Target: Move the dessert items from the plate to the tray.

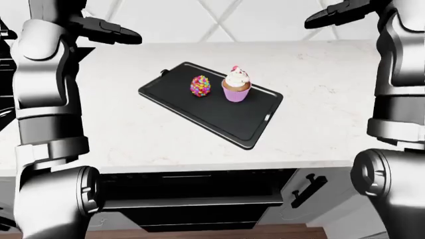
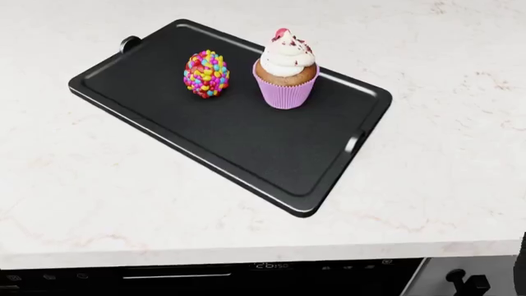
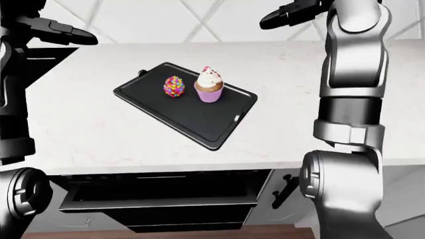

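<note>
Cupcake and candy egg stand on tray.

We find only one piece of writing: a small lit display on the dark oven panel under the counter edge, at the bottom of the head view. Its pale digits seem to read "26:50", though they are tiny and we cannot be sure. We can read no other label, brand or sign.
</note>
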Controlling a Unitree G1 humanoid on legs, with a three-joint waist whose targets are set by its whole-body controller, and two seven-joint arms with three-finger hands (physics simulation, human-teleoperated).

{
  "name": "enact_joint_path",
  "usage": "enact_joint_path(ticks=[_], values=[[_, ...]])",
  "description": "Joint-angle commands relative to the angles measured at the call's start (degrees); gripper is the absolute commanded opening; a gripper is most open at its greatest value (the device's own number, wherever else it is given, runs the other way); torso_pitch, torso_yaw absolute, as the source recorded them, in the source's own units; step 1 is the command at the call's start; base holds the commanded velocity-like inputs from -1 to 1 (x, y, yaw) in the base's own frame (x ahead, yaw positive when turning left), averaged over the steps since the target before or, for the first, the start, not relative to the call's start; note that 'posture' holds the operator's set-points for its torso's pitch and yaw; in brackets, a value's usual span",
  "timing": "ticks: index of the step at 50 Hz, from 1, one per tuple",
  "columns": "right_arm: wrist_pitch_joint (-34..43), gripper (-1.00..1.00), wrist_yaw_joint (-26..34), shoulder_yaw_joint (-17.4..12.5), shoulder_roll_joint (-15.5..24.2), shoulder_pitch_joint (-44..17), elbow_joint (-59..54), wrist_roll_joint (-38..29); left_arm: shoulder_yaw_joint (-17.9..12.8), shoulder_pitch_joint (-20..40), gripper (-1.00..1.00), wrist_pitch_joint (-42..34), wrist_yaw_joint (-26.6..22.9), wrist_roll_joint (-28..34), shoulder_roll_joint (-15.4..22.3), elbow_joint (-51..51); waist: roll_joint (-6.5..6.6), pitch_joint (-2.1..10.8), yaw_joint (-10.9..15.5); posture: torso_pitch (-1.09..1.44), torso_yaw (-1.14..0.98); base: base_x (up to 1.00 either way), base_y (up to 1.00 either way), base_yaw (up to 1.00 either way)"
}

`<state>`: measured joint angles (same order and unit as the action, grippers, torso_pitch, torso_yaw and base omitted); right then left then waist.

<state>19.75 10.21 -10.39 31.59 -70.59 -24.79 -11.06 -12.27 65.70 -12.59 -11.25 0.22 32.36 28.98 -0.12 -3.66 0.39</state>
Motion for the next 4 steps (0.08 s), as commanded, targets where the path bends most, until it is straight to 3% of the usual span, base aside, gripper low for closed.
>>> enact_joint_path(ticks=[1,4], values=[[2.34,1.00,0.61,-1.01,1.47,0.71,6.39,0.21,-1.04,-0.46,1.00,-0.90,0.48,-1.23,1.25,-6.30,-0.01,2.01,0.09,0.00,0.00,0.00,0.00,0.00],[7.13,1.00,0.91,-3.74,2.61,7.08,15.59,1.78,-3.49,-6.96,1.00,-5.47,1.13,-3.27,2.38,-16.64,0.02,2.01,-0.02,0.00,0.00,0.00,0.00,0.00]])
